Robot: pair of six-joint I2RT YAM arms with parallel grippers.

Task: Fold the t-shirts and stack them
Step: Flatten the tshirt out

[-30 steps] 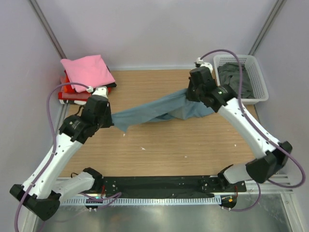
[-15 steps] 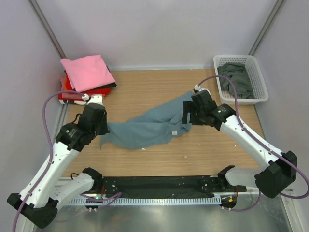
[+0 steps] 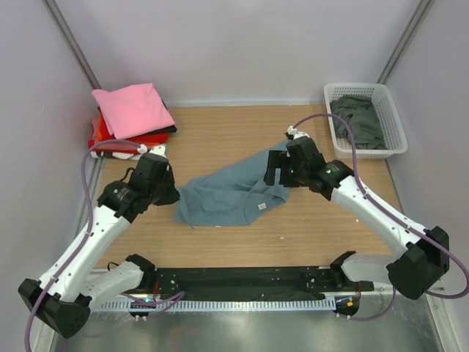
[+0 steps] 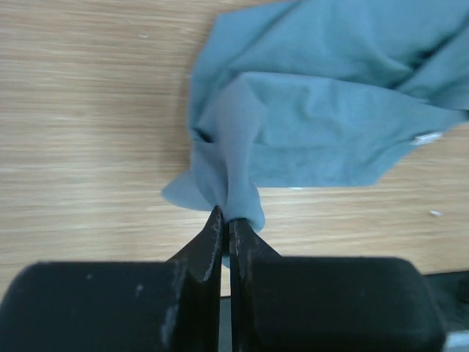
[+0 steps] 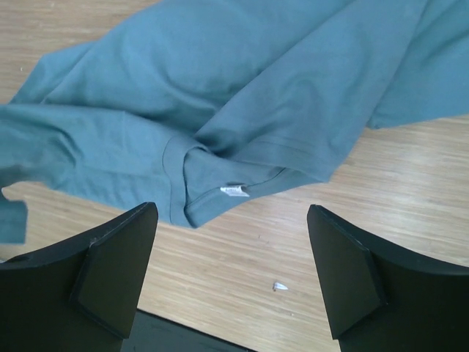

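My left gripper (image 4: 226,218) pinches one end of the slate-blue t-shirt (image 3: 227,192), which lies rumpled midway between the tabletop's (image 3: 220,132) left and right edges, likely to spread it flat, while my right gripper (image 5: 231,220) hangs open above its collar (image 5: 174,176).

At the far left corner of the desk (image 3: 234,136), the pink shirt (image 3: 132,108) covers most of the red shirt (image 3: 126,141) and the black shirt (image 3: 168,130); only their edges show. In the basket (image 3: 393,121) at the far right corner, part of the grey-green shirt (image 3: 359,121) lies behind the lattice wall. From above, the left wrist hides its own fingertips, and the right one covers the far end of the slate-blue shirt (image 3: 223,192).

In the left wrist view, the pinched cloth vanishes between the pressed-together fingers of the left claw (image 4: 226,220), and the shirt runs off the top and right edges. In the right wrist view, the spread fingers of the right claw (image 5: 233,213) are cut by the bottom edge. The print on the collar label (image 5: 234,191) is too small to read. A white speck (image 5: 279,286) is too small to identify.
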